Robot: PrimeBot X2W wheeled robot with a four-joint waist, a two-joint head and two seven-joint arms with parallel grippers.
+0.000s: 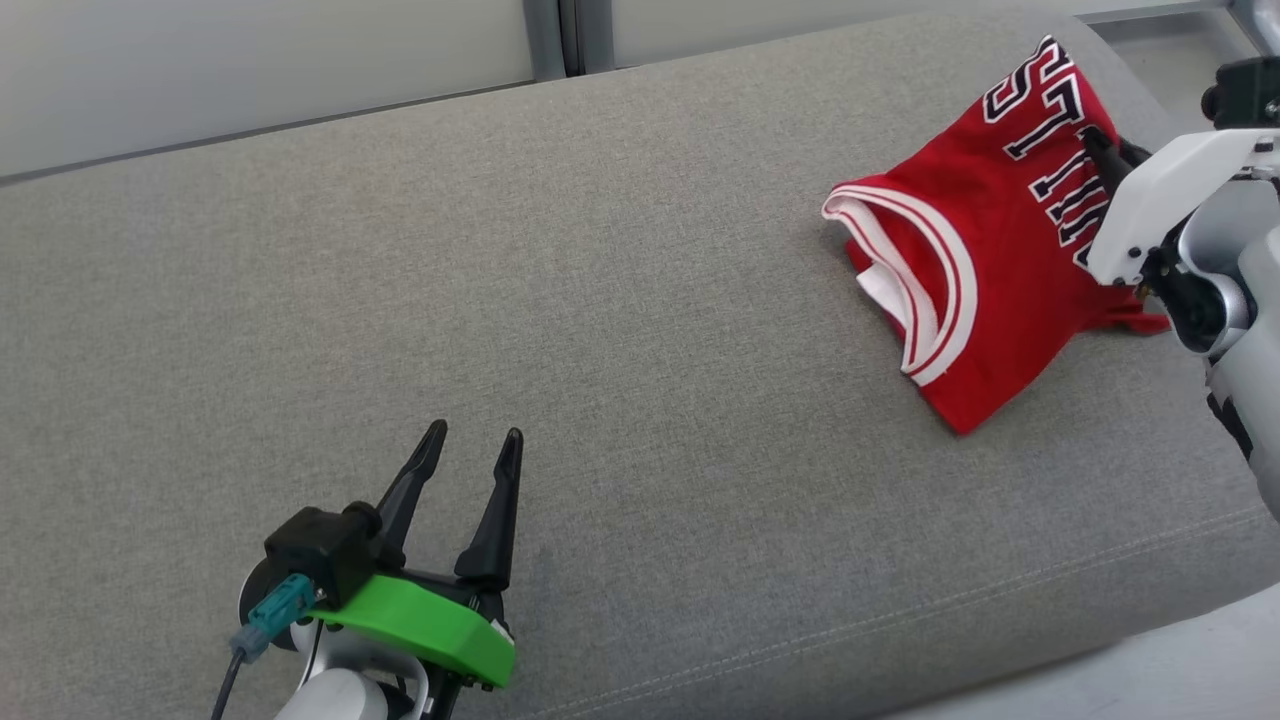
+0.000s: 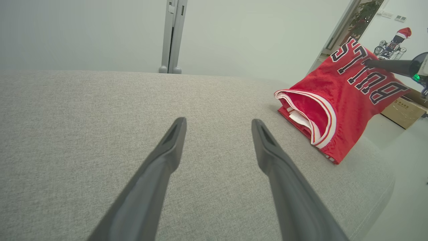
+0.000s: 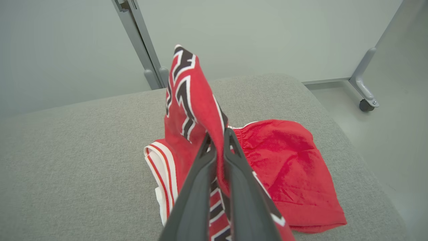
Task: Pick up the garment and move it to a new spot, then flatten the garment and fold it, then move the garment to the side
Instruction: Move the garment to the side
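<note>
Grey woven-fabric cushion (image 1: 600, 300), stitched seam along its front edge. Pale partition panels (image 2: 83, 33) with a grey upright post (image 2: 174, 36) between them. Castor foot (image 3: 366, 105) on pale floor (image 3: 394, 150). Cardboard box (image 2: 403, 112), foliage (image 2: 366, 16) and Santa hat (image 2: 404, 32) beyond.

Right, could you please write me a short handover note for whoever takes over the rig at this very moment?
Left gripper: jaws open, holding nothing, over bare cushion at the near left.
Right gripper: jaws shut on a ridge of the red jersey, by its lettering.
Jersey: at the right end of the grey cushion. The pinched part is raised and the rest lies bunched on the cushion.
Done: grasp made. Whether it has been folded cannot be told, but it is not lying flat.
Left: set it down, flatten and fold as needed, then move it aside.
</note>
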